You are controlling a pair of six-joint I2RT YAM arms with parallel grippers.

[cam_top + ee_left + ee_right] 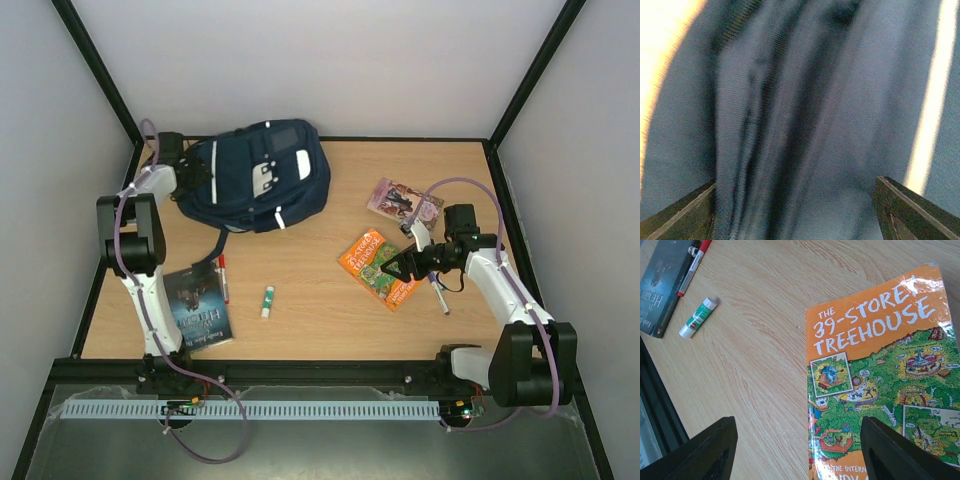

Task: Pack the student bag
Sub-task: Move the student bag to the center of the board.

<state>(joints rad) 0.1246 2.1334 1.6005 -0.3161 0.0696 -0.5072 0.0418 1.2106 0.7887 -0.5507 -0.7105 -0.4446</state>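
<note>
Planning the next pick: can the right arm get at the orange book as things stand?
Probably yes. The right end effector hovers open over the edge of the orange book, which lies flat with nothing on top of it. The pen lies beside it, not across it.

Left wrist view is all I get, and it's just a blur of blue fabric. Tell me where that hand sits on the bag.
Observer: The left hand is at the left edge of the student bag, in the far left corner of the table.
Operator: Now give me the right hand.
Observer: The right hand hangs open over the orange book, right of the table's centre.
Operator: Name what lies nearest the bag.
Observer: A red pen and a dark book lie just in front of the bag on the left. A glue stick lies beside them, toward the centre.
</note>
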